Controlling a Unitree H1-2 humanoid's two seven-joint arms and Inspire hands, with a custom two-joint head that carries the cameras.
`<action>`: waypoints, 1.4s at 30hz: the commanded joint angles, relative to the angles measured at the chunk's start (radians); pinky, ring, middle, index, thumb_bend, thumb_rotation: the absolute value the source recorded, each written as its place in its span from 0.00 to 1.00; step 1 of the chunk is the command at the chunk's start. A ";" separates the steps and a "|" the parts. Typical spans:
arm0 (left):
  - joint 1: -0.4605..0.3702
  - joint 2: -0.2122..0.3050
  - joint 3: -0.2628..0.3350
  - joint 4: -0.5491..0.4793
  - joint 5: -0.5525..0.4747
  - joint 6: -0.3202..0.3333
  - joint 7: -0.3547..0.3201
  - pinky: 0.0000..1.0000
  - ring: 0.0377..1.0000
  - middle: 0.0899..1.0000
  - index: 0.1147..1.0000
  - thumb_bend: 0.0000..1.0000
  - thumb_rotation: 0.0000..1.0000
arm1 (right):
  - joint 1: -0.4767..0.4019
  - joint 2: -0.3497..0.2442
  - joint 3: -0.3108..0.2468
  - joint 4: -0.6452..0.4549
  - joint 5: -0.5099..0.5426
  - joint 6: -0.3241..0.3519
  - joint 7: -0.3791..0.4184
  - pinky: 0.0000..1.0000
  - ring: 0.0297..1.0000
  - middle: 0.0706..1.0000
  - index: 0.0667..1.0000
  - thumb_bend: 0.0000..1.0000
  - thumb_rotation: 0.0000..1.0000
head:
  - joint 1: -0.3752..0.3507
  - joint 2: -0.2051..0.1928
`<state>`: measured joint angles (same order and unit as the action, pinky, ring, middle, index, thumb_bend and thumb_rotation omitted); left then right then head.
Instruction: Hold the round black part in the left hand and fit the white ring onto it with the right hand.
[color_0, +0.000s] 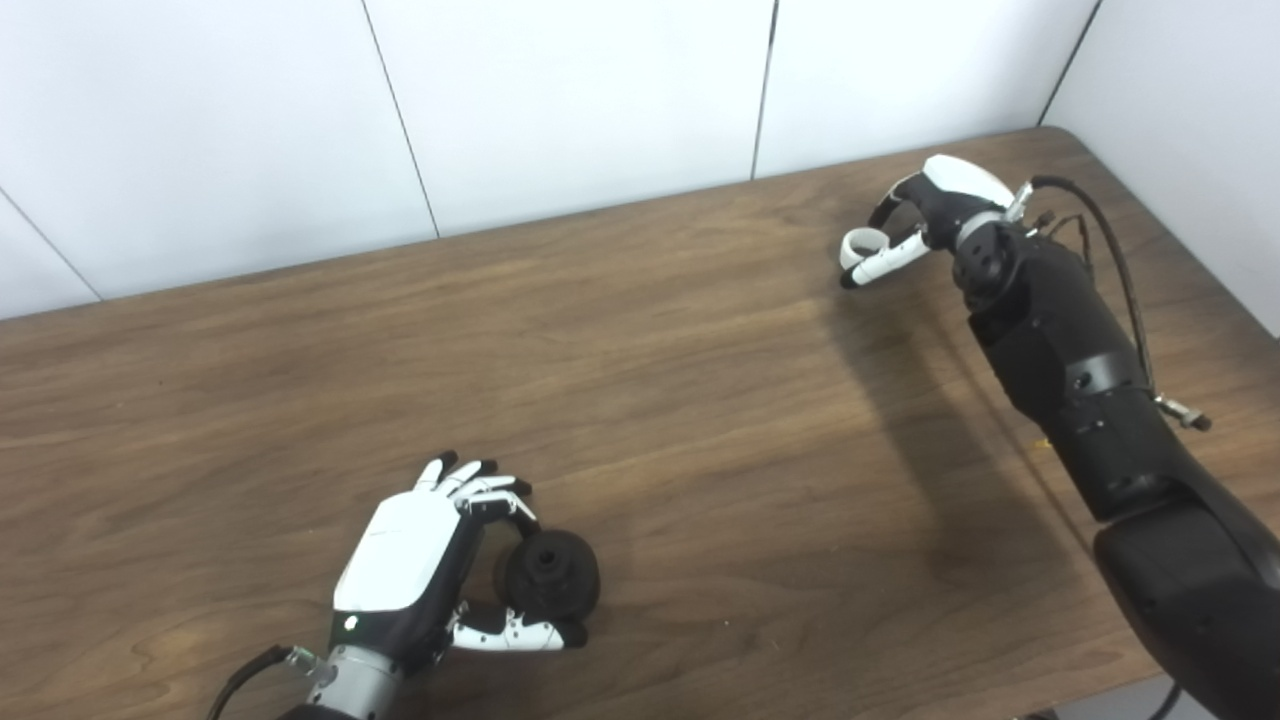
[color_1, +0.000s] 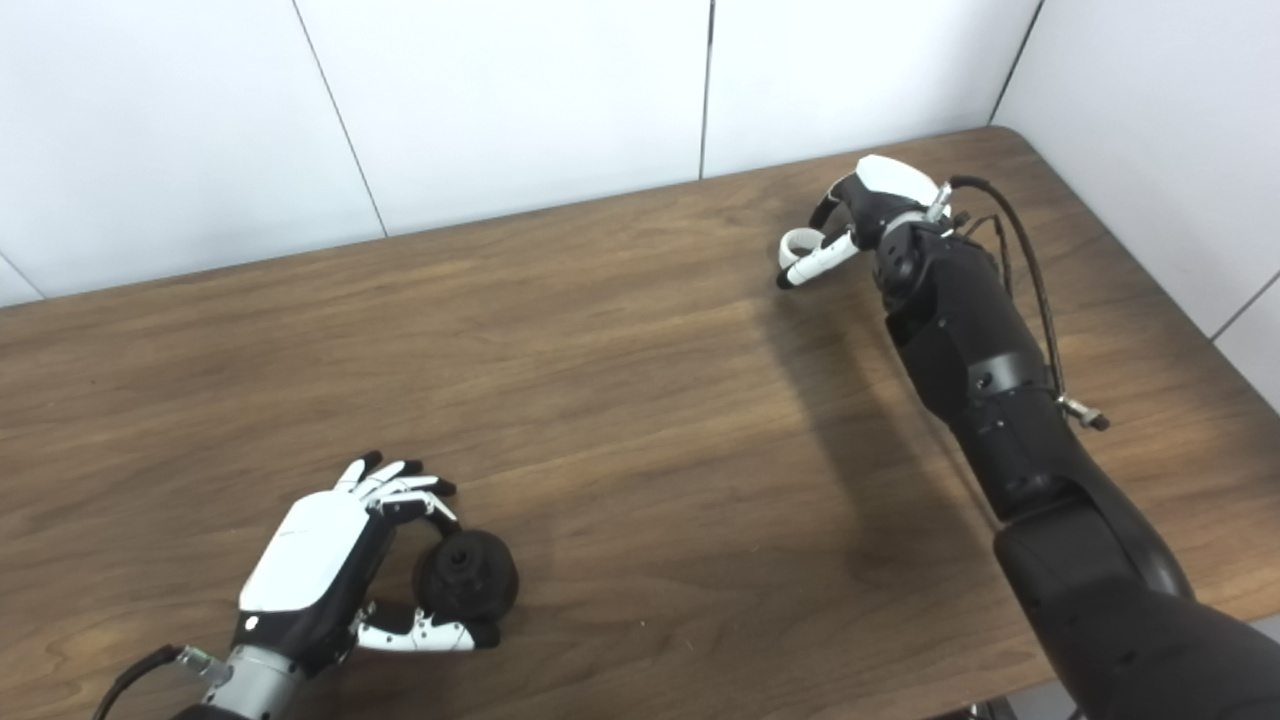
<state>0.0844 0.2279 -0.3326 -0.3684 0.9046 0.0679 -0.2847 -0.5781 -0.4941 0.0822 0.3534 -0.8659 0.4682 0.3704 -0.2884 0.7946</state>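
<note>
The round black part (color_0: 552, 575) rests on the wooden table (color_0: 640, 400) near the front left. My left hand (color_0: 400, 560) is wrapped around it, fingers curled over its far side and the thumb along its near side. At the far right of the table, my right hand (color_0: 930, 215) pinches the small white ring (color_0: 862, 243) between thumb and fingers, just above the tabletop. In the right eye view the ring (color_1: 797, 243) pokes out to the left of that hand. A wide stretch of table separates the two hands.
White wall panels (color_0: 560, 110) close off the back and right side of the table. A black cable (color_0: 1110, 260) loops along the right forearm. The table's front edge runs near the bottom right.
</note>
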 joint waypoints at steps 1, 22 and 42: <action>0.013 0.027 0.011 -0.004 0.020 0.026 -0.028 1.00 0.90 0.75 0.41 0.52 0.05 | -0.059 -0.011 -0.018 -0.009 -0.022 0.002 -0.010 0.84 0.98 0.90 0.65 0.79 0.33 | 0.002 0.005; 0.010 0.028 0.011 -0.005 0.025 0.025 -0.032 1.00 0.89 0.75 0.41 0.52 0.06 | -0.048 0.003 -0.059 -0.010 0.018 0.001 -0.040 0.87 0.92 0.82 0.46 0.55 0.16 | 0.002 0.007; 0.004 0.016 0.005 0.001 0.032 0.029 -0.030 1.00 0.90 0.75 0.41 0.52 0.05 | -0.018 -0.033 -0.005 -0.104 0.090 -0.033 -0.086 0.86 0.89 0.80 0.45 0.52 0.13 | 0.016 0.006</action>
<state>0.0823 0.2286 -0.3307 -0.3699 0.9045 0.0671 -0.2900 -0.5568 -0.4889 0.0737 0.3037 -0.7835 0.4629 0.3056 -0.2761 0.8007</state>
